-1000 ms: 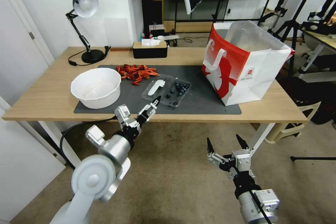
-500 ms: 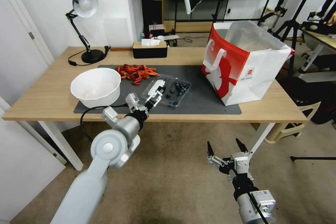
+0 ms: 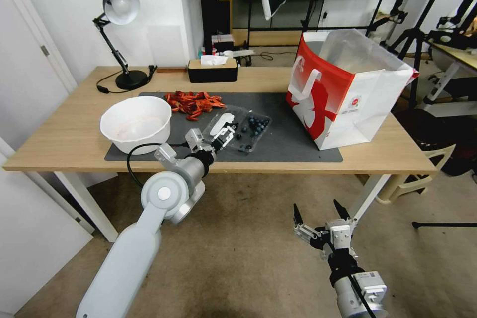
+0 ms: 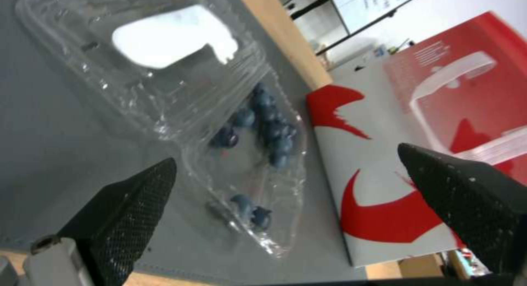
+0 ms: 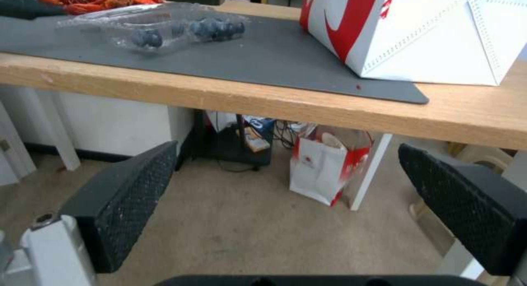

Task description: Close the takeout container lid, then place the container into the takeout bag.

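Note:
The takeout container (image 3: 252, 131) lies open on the dark mat, blueberries in its right half. Its lid (image 3: 222, 123), clear with a white label, lies flat to the left of that half. My left gripper (image 3: 226, 134) is open and hovers low over the container's near edge, between lid and berry half. In the left wrist view the lid (image 4: 164, 51) and the berry half (image 4: 258, 162) lie ahead of the open left gripper (image 4: 286, 155). The takeout bag (image 3: 348, 89) stands upright and open at the right. My right gripper (image 3: 320, 216) hangs open below the table's front edge.
A white bowl (image 3: 136, 124) sits left of the container, red crayfish (image 3: 193, 102) behind it. A black tissue box (image 3: 212, 70) and a desk lamp (image 3: 119, 35) stand at the back. From the right wrist view, the table edge (image 5: 274, 101) is above the gripper.
My left arm has reached forward from the table's front edge to over the open container. The right gripper has sunk a little lower.

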